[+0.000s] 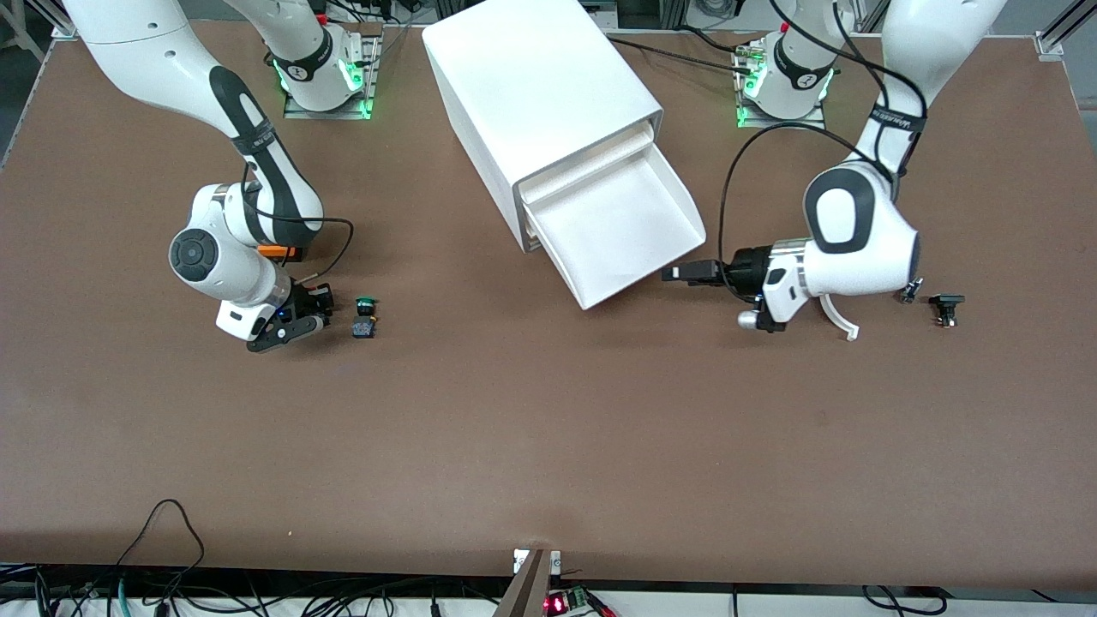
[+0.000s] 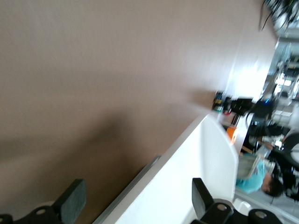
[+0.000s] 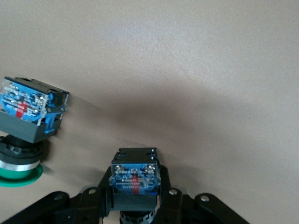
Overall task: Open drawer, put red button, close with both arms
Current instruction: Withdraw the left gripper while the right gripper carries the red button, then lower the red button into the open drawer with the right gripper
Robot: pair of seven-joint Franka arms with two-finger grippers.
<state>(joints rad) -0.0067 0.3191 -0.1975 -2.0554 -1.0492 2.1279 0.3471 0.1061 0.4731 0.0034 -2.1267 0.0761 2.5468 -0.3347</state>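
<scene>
The drawer (image 1: 624, 231) is pulled out of the cabinet (image 1: 540, 111) and is empty. The left gripper (image 1: 677, 273) sits just beside the drawer's front corner, with its jaws wide open and holding nothing.

The right gripper (image 1: 296, 321) is low on the bench (image 1: 548, 428), well apart from the drawer, toward the right arm's end. Its jaws are shut on a button (image 3: 135, 179). The body is dark with a blue label. The cap is hidden under it, so I cannot see its color, but it is likely the red one. The green button (image 1: 365, 315) lies just beside it.

The step now seems to be picking up and carrying. To do it well, lift straight up first, so the green button does not get bumped. Then carry the button over the open drawer. Go low before letting go, so it does not bounce out. The left arm should stay clear of the tray.
</scene>
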